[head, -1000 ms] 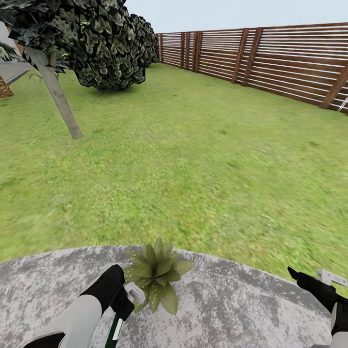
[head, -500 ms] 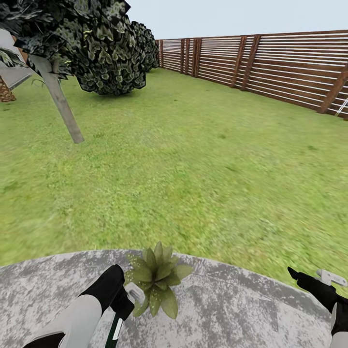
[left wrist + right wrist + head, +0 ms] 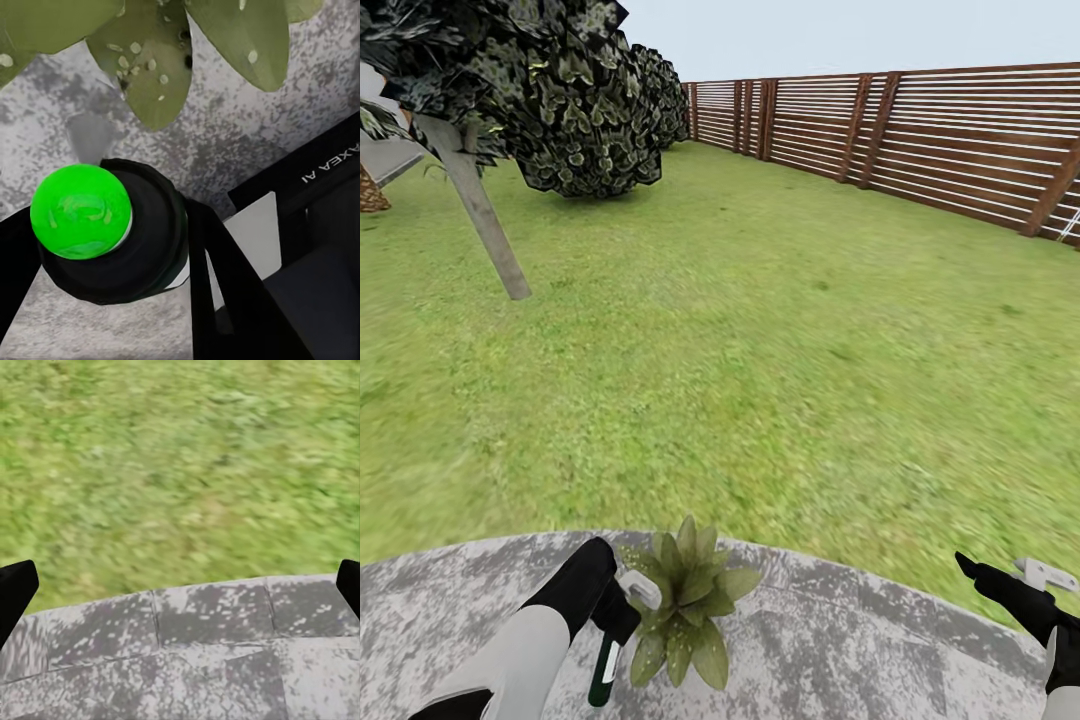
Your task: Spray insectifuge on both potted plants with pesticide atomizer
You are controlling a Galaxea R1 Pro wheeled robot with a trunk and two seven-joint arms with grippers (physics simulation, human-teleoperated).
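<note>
My left gripper (image 3: 622, 612) is clamped on the pesticide atomizer (image 3: 603, 668), bottle's long axis running down and back toward me, nozzle end by the fingers. Wrist cam shows its cap glowing green (image 3: 81, 212). Potted plant (image 3: 685, 600) sits just beside, to the right of my left fingers, on the stone patio (image 3: 860, 640). Right gripper (image 3: 180, 585) is spread wide, well apart from the plant, so left arm does the spraying.

Mottled rough stone patio (image 3: 840, 640); slatted wood fence (image 3: 960, 130); atomizer (image 3: 112, 232) seemingly glossy plastic
</note>
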